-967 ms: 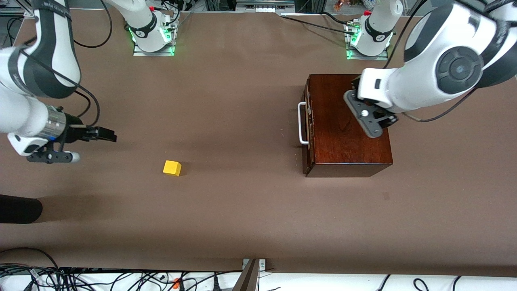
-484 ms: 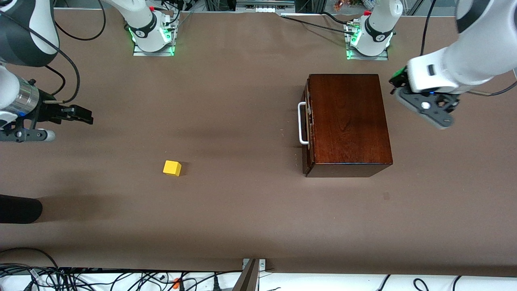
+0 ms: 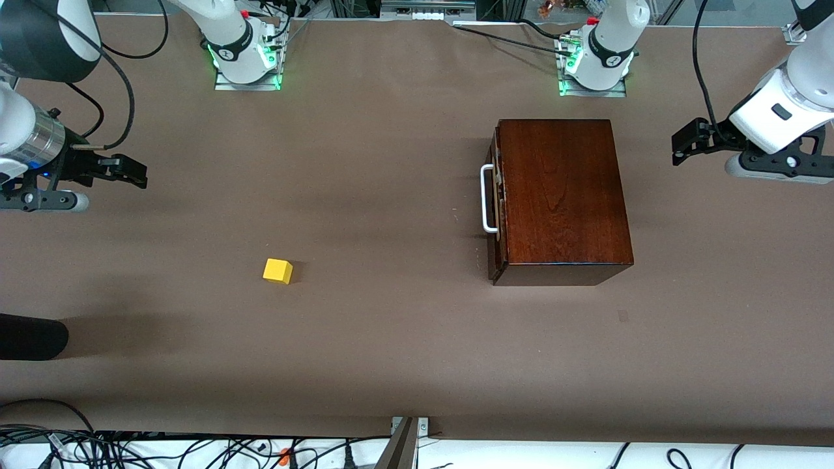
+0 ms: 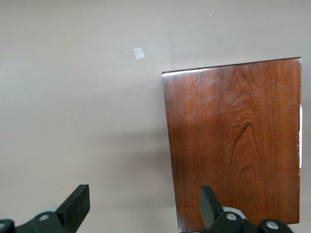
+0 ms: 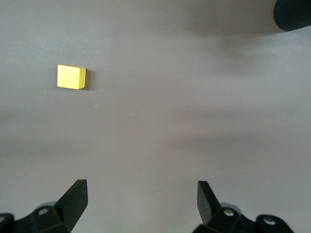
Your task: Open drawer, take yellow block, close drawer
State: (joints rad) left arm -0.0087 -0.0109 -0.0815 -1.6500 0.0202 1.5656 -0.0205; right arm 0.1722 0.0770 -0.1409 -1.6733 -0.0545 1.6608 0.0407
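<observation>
Drawer [image 3: 496,195] shut flush in the dark wooden box [image 3: 560,195], with its white handle [image 3: 485,198] facing the middle of the counter [image 3: 391,339], in the upper half of the frame toward the left arm's end. Yellow block [image 3: 277,271] out on the bare counter, just below mid-frame toward the right arm's end and well apart from the box. Left pincer [image 3: 679,148] spread wide and empty, over the counter at the frame's edge beside the box. Right pincer [image 3: 139,174] likewise spread and empty, over the counter at the frame's other edge, higher in the frame than the block. By the look of it, all three parts done, with only parking left. To park well: hold both arms high and out at the edges, sweep nothing across the block or the handle, leave the fingers apart — no last nudge to the drawer.
</observation>
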